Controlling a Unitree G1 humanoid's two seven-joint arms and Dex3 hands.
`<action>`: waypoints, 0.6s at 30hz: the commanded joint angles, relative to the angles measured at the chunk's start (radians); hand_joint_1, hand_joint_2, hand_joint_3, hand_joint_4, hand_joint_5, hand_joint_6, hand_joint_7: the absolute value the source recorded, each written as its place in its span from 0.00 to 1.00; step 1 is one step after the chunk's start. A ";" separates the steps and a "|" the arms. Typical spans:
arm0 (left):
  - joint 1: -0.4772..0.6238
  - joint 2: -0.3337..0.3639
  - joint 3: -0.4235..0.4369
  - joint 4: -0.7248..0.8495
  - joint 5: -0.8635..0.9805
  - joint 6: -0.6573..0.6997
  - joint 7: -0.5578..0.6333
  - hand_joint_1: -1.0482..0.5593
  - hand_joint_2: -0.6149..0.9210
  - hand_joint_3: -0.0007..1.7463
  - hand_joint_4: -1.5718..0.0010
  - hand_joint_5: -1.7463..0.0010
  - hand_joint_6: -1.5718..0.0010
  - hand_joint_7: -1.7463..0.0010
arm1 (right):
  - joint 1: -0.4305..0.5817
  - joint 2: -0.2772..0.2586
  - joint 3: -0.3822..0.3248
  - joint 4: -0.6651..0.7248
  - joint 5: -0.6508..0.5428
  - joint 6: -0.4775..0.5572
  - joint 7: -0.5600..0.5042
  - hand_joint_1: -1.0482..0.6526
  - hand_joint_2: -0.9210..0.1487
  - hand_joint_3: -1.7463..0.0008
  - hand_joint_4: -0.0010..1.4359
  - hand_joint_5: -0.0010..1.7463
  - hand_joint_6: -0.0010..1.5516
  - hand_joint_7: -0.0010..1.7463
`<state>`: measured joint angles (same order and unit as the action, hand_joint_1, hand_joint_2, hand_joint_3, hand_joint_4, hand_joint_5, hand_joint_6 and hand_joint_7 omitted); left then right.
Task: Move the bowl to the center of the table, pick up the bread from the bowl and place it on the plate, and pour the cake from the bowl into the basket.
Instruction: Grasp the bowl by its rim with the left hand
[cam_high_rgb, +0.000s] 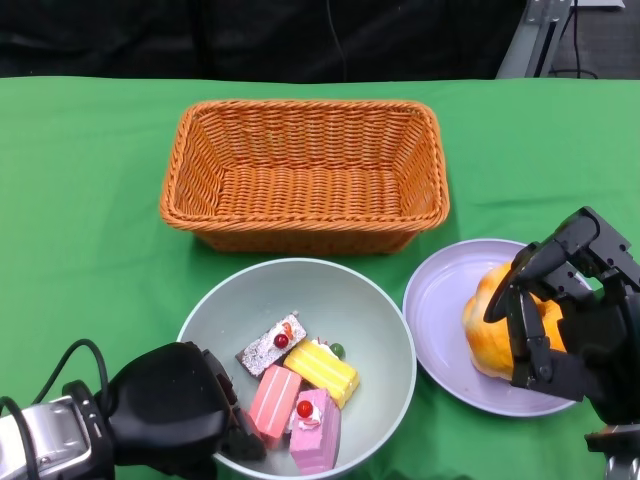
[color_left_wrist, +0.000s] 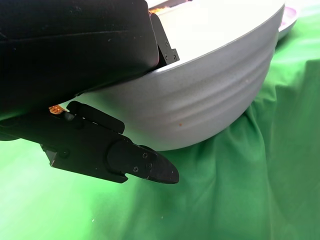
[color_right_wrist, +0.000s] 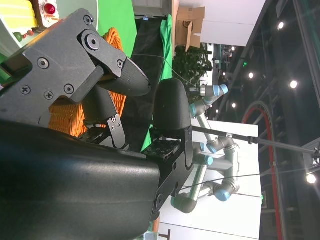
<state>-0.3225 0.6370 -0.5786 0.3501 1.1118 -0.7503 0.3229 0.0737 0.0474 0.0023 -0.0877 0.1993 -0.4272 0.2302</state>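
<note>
At the near left corner of the green-covered bench (cam_high_rgb: 80, 200) the robot's left hand (cam_high_rgb: 170, 410) is closing on the pale grey bowl (cam_high_rgb: 375, 310) at its near-left rim: from the wrist camera the black shell sits over the lip while one of the fingers (color_left_wrist: 135, 162) reaches under the bowl's ribbed outer wall, so the rim is between them. The bowl sits near the middle of the bench, close to the robot's edge, and in it lie several pieces of cake: a dark slice with a red cherry (cam_high_rgb: 271, 344), a yellow block (cam_high_rgb: 322, 368) just right of it, and two pink pieces (cam_high_rgb: 273, 401) (cam_high_rgb: 316, 428) towards the near rim, the right-hand one topped with a red cherry, all huddled together and touching. Beyond the bowl, towards the far side, stands the orange wicker basket (cam_high_rgb: 200, 150), its near wall just beside the bowl's far rim. To the right of the bowl, with their rims almost meeting, lies the lilac plate (cam_high_rgb: 440, 300), and on its right half rests the golden-orange bread (cam_high_rgb: 485, 320). The right hand (cam_high_rgb: 560, 310) is curled over the bread from the right, its black fingers (cam_high_rgb: 523, 330) overlapping the loaf in the view; whether they are actually pressing on it or clear of it, and by how much, I cannot tell from here.
</note>
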 joint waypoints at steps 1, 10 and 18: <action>-0.041 -0.011 -0.032 0.078 0.041 -0.009 0.090 0.41 0.96 0.00 0.28 0.94 0.29 0.95 | 0.002 -0.007 -0.005 -0.013 0.019 0.011 0.000 0.53 0.47 0.22 0.47 1.00 0.33 0.93; -0.131 -0.072 -0.124 0.321 0.108 -0.048 0.486 0.46 0.95 0.00 0.51 0.19 0.39 0.57 | 0.000 -0.005 -0.003 0.000 0.013 -0.009 0.002 0.51 0.49 0.24 0.46 1.00 0.33 0.93; -0.196 -0.061 -0.184 0.410 0.110 -0.157 0.659 0.52 1.00 0.05 0.55 0.00 0.69 0.00 | 0.001 -0.008 -0.004 -0.001 0.030 0.006 0.010 0.54 0.43 0.27 0.45 1.00 0.33 0.90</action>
<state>-0.5033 0.5531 -0.7552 0.7481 1.2218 -0.8907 0.9487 0.0741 0.0476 0.0037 -0.0880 0.2178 -0.4277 0.2421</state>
